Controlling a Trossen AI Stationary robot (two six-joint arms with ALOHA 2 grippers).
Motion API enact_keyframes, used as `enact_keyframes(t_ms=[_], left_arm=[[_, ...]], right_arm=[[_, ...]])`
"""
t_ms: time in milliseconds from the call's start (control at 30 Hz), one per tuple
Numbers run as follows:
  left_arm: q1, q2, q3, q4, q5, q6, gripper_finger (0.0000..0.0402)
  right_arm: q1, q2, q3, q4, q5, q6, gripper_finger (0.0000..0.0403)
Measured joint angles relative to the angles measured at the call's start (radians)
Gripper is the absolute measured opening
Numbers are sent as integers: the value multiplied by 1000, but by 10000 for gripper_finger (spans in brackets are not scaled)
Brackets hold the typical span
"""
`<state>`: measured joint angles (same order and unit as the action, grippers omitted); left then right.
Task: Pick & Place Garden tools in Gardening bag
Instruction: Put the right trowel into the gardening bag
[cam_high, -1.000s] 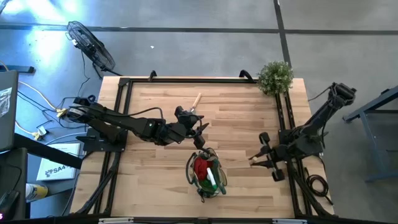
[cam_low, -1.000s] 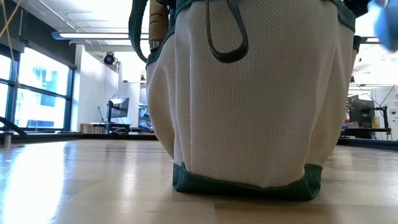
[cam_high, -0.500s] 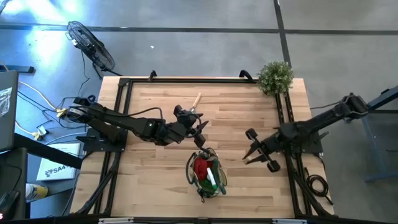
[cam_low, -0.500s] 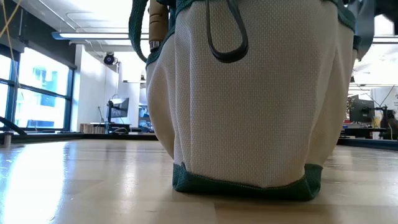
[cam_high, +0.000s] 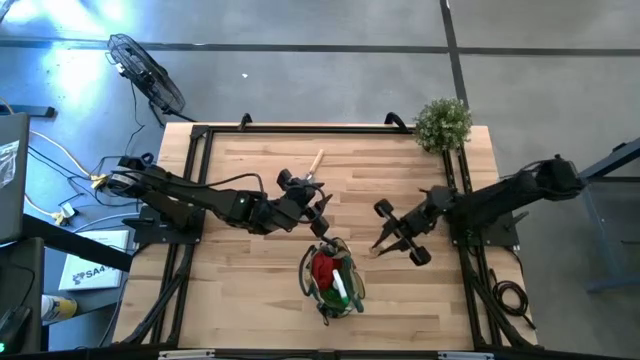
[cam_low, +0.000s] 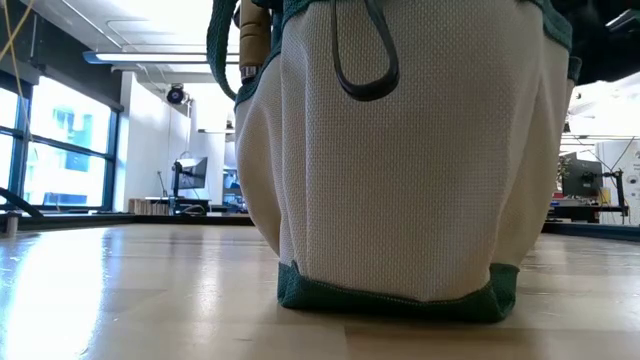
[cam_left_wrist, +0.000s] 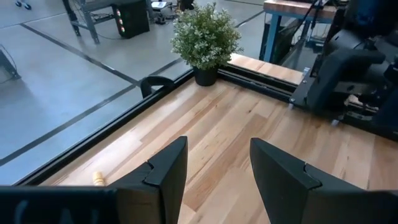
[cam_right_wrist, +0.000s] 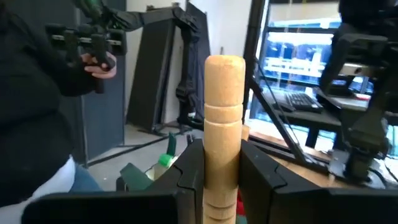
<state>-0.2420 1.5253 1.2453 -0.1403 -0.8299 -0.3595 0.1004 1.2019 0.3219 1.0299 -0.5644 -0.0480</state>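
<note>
The right gripper (cam_high: 382, 243) has swung in from the bench's right edge toward the middle and now hangs just to the right of the gardening bag (cam_high: 331, 277), much nearer than it was a second ago. Its jaws are clamped on a pale wooden tool handle (cam_right_wrist: 222, 130), which stands upright between the fingers (cam_right_wrist: 260, 171) in the right wrist view; the tool's working end is hidden, so it is probably a trowel, though that cannot be confirmed. This tool is therefore on its way to the bag, and the drop is likely next once the gripper is above the opening.

The bag sits at the bench's (cam_high: 250, 290) front centre and already holds a red piece (cam_high: 323, 268) and a green-and-white spray bottle (cam_high: 340, 290). In the low view its fabric wall (cam_low: 400, 160) fills the frame, unmoved.

The left gripper (cam_high: 322, 208) hovers behind the bag with jaws apart and nothing between them, having barely shifted. Another wooden-handled tool (cam_high: 314, 163) lies on the bench just beyond it, not yet collected. The potted plant (cam_high: 442, 124) stands at the far right corner.
</note>
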Motion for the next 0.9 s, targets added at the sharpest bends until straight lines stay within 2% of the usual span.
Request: enact_keyframes(t_ms=[300,467,633,900], left_arm=[[0,0,0,1,13,21,168],[0,0,0,0,113,15,168],[-1,-1,0,-3,132,15,168],[0,-14,1,-25,117,15,168]], right_arm=[[-7,162,127,24,-128,18,56],[-7,187,158,22,-141,9,56],[-7,189,178,22,-109,-3,56],[-7,215,197,36,14,-2,56]])
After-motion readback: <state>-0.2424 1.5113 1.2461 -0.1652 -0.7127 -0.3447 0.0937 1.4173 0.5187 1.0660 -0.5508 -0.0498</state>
